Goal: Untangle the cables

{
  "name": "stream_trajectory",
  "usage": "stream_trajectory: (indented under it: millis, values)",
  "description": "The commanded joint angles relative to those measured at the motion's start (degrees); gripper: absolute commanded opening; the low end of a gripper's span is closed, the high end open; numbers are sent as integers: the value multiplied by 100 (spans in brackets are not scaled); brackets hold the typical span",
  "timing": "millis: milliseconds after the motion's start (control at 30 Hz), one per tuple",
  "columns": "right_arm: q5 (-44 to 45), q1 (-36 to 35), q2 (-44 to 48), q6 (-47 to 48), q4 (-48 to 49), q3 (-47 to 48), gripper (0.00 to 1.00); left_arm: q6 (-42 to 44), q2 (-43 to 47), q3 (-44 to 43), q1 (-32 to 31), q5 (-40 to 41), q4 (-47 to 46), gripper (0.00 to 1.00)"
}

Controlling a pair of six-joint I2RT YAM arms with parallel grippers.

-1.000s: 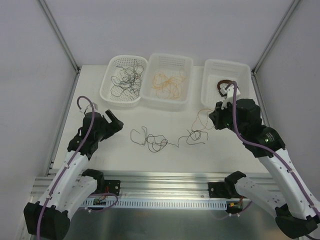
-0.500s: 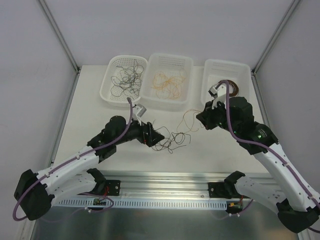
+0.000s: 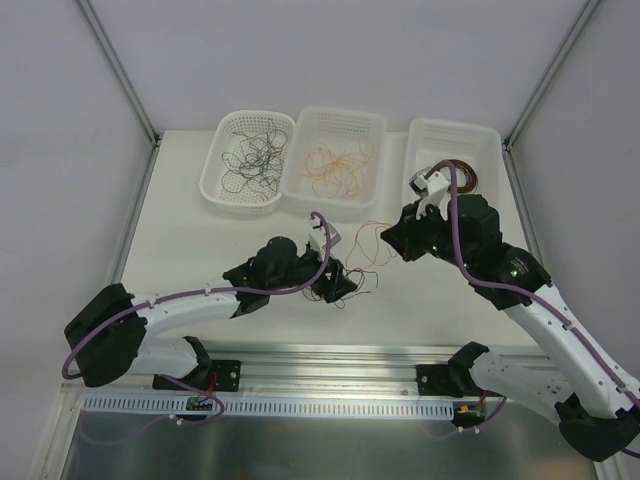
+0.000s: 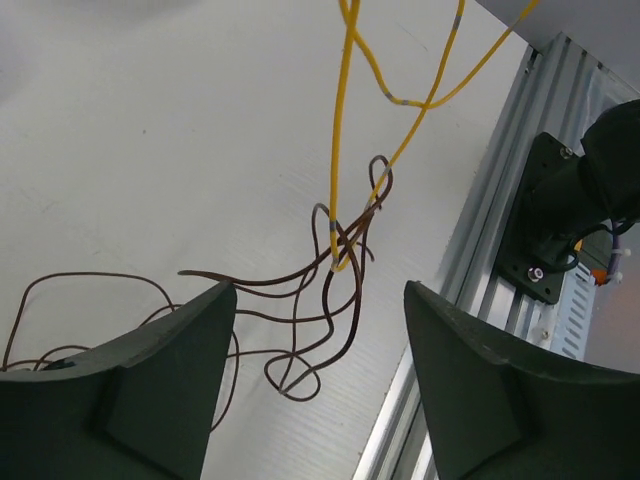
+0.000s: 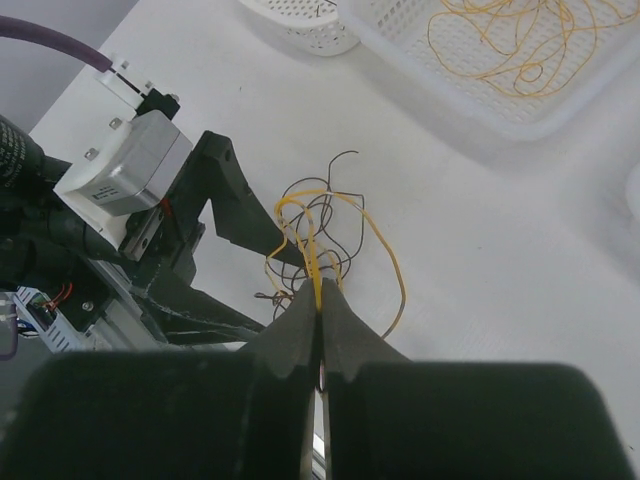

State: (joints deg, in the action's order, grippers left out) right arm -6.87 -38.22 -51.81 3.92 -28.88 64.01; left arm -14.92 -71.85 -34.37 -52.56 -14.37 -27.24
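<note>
Down on the white tabletop [image 3: 200,240], just ahead of the left gripper [image 3: 338,285]: the loose tangle of hair-thin brown and orange-yellow cables [image 3: 365,268]. From the left wrist, sits right in the gap between the two dark fingers [image 4: 165,385], set wide apart and clamping nothing.

Pinched flat in the closed right gripper [image 5: 318,298]: the thin orange-yellow wire [image 5: 312,262], leading from that pinch down into the knot. Hangs slack in bent, looping strands in the left wrist view, long axis pointing up and away from the brown loops [image 4: 330,300] toward the right arm. Meets them at one tight crossing, midway between the left fingers.

Brown strands sprawl the other way, flat on the table, long axis trailing off past one finger of the left gripper.

Nearer arm for the brown bundle: the left, straddling it.

Likely next: close the left fingers on the brown loops below the crossing, then draw the yellow line out along its own axis. Risk, as a guess: a grab at the crossing itself would only tighten the knot.
</note>
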Motion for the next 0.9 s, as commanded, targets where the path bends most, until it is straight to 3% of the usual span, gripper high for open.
stream_trajectory:
  millis: [0,67,100,200,400,567,667,867]
  values:
    - [-86,-45,74,-120,296,15,1,288,-196,-368,-123,75,-633,65]
    - [-77,-54,83,-120,304,7,1,288,-276,-404,-158,92,-659,58]
    - [-60,-54,110,-120,296,-2,1,279,-311,-386,-167,84,-668,38]
    - [167,-54,145,-59,217,-37,0,235,-277,-308,-167,197,-659,0]
    - [1414,103,286,188,-257,-186,1,77,687,123,-150,899,58,0]
    - [1584,832,426,188,-592,-389,1,-343,1647,395,122,1867,1333,0]
    - [1654,1263,496,196,-706,-451,1,-817,2288,510,631,2226,2274,0]
    - [1523,1914,514,170,-908,-328,1,-1978,3151,572,2415,2772,4399,0]
